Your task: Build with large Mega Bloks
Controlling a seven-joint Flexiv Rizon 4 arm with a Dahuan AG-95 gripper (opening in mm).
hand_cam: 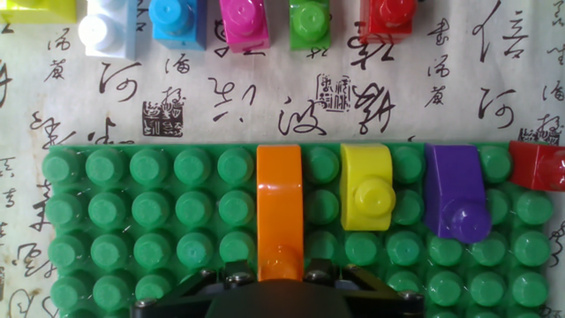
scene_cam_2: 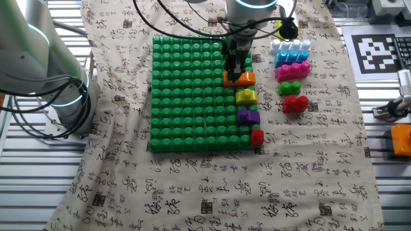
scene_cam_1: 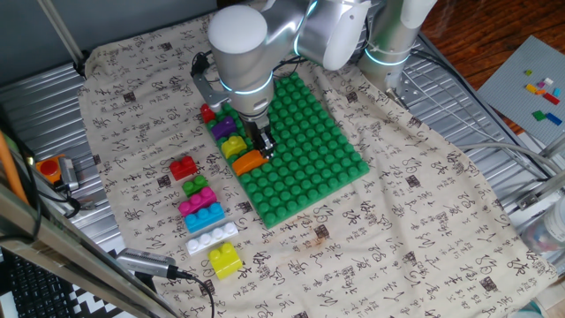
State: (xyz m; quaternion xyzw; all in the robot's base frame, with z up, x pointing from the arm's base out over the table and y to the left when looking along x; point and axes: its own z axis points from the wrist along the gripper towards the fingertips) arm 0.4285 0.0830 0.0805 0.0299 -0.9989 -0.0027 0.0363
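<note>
Hand [scene_cam_2: 239, 69] is clamping the orange blok [scene_cam_2: 239, 79] on the green baseplate [scene_cam_2: 186, 96] w/ studs possibly misaligning, so it's risking popping off.

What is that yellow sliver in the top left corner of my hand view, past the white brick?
Observer: A whole loose yellow brick, last in the row, next to the white brick.
Operator: How far does the green plate go?
Observer: The green baseplate is a wide square, mostly bare, with bricks along one edge only.
Operator: Where are the fingers?
Observer: The fingers come straight down on either side of the orange brick. I can't tell if they are gripping it.
</note>
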